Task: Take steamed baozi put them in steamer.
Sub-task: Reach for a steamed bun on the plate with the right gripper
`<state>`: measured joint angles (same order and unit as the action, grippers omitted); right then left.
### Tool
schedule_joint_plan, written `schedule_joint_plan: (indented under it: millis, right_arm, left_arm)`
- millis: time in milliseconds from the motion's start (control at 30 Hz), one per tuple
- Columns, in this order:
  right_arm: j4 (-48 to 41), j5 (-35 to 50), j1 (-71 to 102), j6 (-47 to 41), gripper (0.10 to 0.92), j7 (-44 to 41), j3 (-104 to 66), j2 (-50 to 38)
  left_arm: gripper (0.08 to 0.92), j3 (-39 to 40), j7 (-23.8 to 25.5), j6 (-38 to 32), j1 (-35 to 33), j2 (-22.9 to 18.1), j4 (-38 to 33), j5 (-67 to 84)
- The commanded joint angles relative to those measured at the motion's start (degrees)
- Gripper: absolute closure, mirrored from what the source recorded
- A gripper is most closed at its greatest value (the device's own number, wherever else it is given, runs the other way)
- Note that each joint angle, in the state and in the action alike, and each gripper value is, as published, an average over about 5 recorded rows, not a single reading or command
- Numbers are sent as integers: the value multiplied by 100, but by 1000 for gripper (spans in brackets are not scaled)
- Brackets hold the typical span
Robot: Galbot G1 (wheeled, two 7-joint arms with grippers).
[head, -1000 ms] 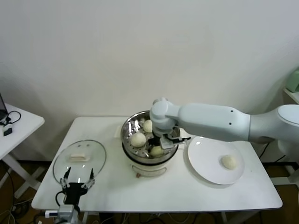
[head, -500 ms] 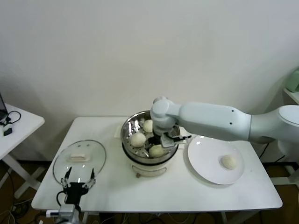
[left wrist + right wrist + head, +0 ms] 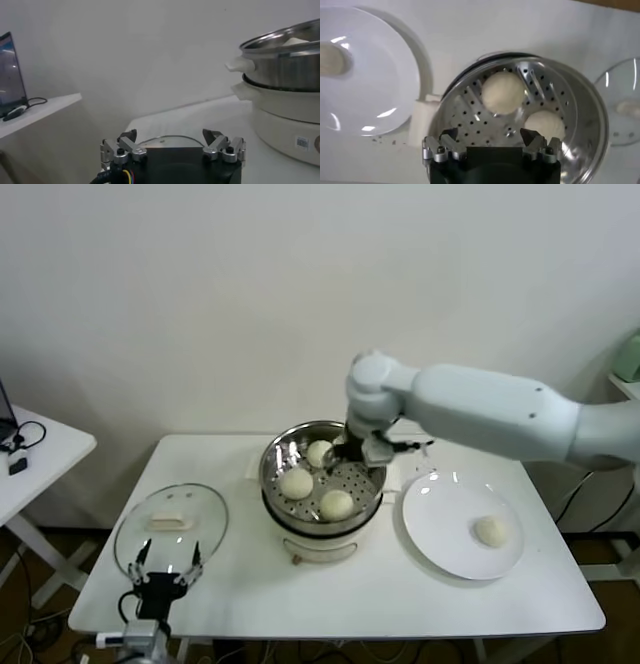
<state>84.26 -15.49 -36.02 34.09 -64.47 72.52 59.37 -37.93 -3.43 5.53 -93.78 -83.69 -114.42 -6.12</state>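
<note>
The steamer (image 3: 270, 471), a shiny perforated basket on a white cooker base, stands mid-table. Three cream-white baozi lie in it: one at the back (image 3: 319, 452), one at the left (image 3: 296, 482), one at the front (image 3: 337, 504). A fourth baozi (image 3: 490, 530) lies on the white plate (image 3: 445, 514) to the right. My right gripper (image 3: 362, 452) is open and empty, above the basket's back right part. In the right wrist view it (image 3: 490, 137) hovers over the perforated floor (image 3: 485, 112) with two baozi (image 3: 503, 92) beyond it. My left gripper (image 3: 165, 576) is parked open at the front left.
A glass lid (image 3: 170, 526) lies flat on the table at the left, just beyond my left gripper (image 3: 172, 142). A white side table (image 3: 30, 449) with cables stands at the far left. The cooker base (image 3: 290, 125) shows in the left wrist view.
My right gripper has risen out of the basket and moved back and to the right, empty. The front baozi it was at stays in the steamer.
</note>
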Motion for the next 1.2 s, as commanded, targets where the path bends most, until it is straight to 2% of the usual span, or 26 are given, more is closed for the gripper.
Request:
schedule_joint_plan:
  millis: [33,100,200,333,500,767,1200]
  right_arm:
    - [-29,3002,-1801,-2093,203,177,1999,-1521]
    - [-156,3655,-1925,-2606,203,246,2410,-1847]
    - [-430,4057,-1753,-3047,203,281,2534,-2324]
    - [-643,3998,-1175,-3572,203,287,2401,-2939]
    - [-957,3533,134,-3864,203,333,1364,-3372]
    - [-1813,2664,1867,-3987,203,379,-28,-3131]
    - [-2491,2322,2983,-4001,203,442,-876,-2598]
  left_arm:
    - [177,16,-5,-7,4,50,-37,25]
    - [177,23,-2,-13,5,58,-41,33]
    - [177,44,-1,-15,7,67,-48,36]
    - [177,72,2,-12,18,60,-75,36]
    - [177,84,6,-14,29,57,-73,30]
    - [177,102,-34,-18,-9,-10,-91,-13]
    - [177,139,-54,-21,-7,-101,-64,-88]
